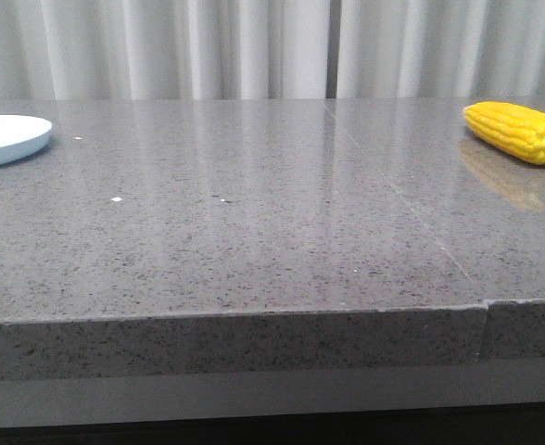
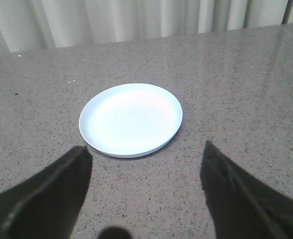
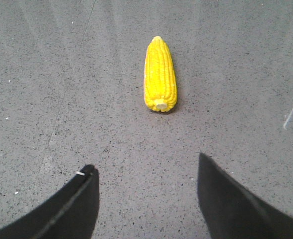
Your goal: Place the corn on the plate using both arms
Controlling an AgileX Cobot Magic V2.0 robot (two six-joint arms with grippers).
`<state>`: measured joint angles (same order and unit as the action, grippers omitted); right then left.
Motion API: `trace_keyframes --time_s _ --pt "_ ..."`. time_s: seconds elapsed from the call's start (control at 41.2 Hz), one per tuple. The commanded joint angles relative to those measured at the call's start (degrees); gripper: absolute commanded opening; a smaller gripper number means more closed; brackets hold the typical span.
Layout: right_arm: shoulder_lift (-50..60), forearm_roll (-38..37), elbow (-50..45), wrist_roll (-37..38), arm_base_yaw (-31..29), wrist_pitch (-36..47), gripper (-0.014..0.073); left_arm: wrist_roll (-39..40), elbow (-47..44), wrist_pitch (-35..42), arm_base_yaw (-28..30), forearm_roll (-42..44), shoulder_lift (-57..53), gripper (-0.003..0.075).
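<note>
Corn lies on the grey bench, far right | plate sits far left, well apart | left gripper spread wide above plate, holding nothing | right gripper spread wide near corn, holding nothing

The plate lies bare on the grey table, ahead of the left claw's parted fingers.
</note>
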<state>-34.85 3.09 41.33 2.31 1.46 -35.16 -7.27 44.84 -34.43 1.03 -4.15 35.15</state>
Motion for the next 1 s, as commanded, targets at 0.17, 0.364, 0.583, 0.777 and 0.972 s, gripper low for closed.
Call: trace_keyframes --time_s 0.17,0.364,0.583,0.777,0.972 --pt "-0.43 -0.70 1.92 -0.52 -0.17 3.60 0.0490 0.56 5.45 -5.99 -0.48 1.78 6.46 0.0514" --pt "-0.43 -0.70 1.92 -0.52 -0.17 3.60 0.0490 0.56 9.95 -11.56 -0.34 2.56 16.32 0.0514" --pt "-0.43 -0.70 1.92 -0.52 -0.17 3.60 0.0490 0.56 15.35 -11.01 6.00 1.06 28.64 0.0514" --pt "-0.43 -0.70 1.92 -0.52 -0.17 3.60 0.0490 -6.24 21.76 -10.98 12.49 -11.55 37.94 0.0514" --pt "-0.43 -0.70 1.92 -0.52 -0.17 3.60 0.0490 -8.85 27.01 -9.89 16.63 -16.14 45.94 0.0514"
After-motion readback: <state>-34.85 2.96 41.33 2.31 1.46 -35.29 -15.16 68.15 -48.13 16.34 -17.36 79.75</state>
